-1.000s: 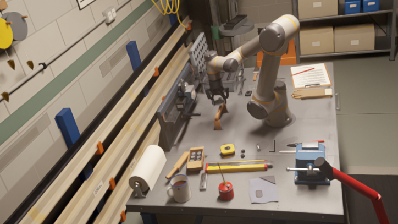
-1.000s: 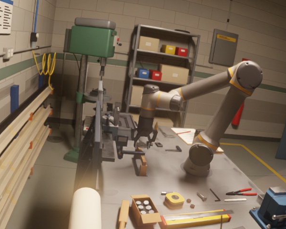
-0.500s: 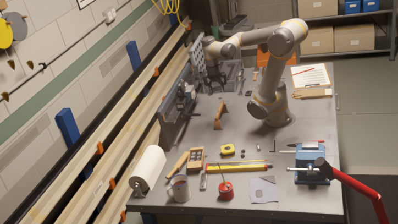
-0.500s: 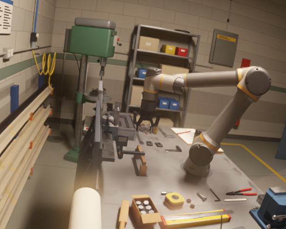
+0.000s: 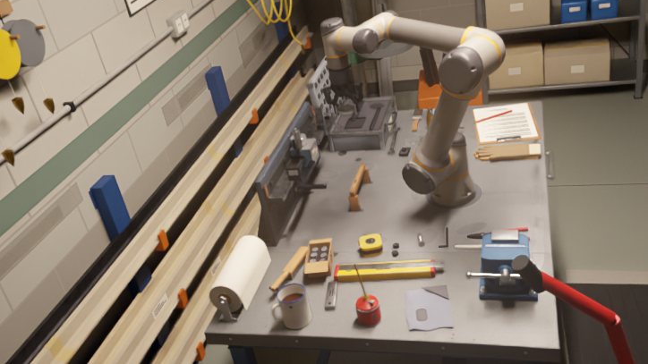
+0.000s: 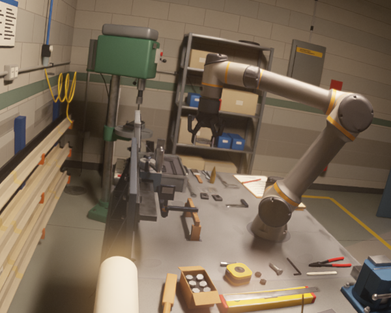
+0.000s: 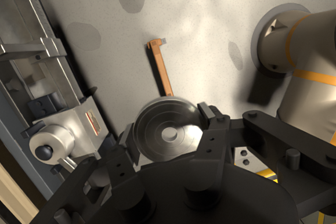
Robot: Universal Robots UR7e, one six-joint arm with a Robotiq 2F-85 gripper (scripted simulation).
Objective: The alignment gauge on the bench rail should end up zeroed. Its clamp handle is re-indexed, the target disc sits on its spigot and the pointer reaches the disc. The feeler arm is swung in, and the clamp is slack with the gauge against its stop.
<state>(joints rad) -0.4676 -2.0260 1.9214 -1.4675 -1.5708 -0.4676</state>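
Note:
At the bench's far left edge the alignment gauge point(image 5: 300, 150) sits on the bench rail point(image 5: 281, 160), its black clamp handle point(image 6: 179, 209) pointing out over the bench. High above the bench's far end, near the grey tray point(image 5: 360, 124), my gripper point(image 7: 168, 130) grips the round metal target disc point(image 7: 166, 129) by its rim. The disc point(image 6: 202, 134) has concentric rings and a centre hole. In the wrist camera the gauge body point(image 7: 75, 127) with its round knob point(image 7: 50, 143) lies below and to the left. An orange stand point(image 5: 357, 186) rests on the bench beside the gauge.
Behind the bench stand a green drill press point(image 6: 126, 57) and shelving with boxes point(image 5: 558, 26). Timber lengths point(image 5: 191, 208) run along the left wall. The near end holds a blue vice point(image 5: 506, 265), yellow level point(image 5: 384, 271), paper roll point(image 5: 241, 272), mug point(image 5: 292, 304) and oil can point(image 5: 367, 309).

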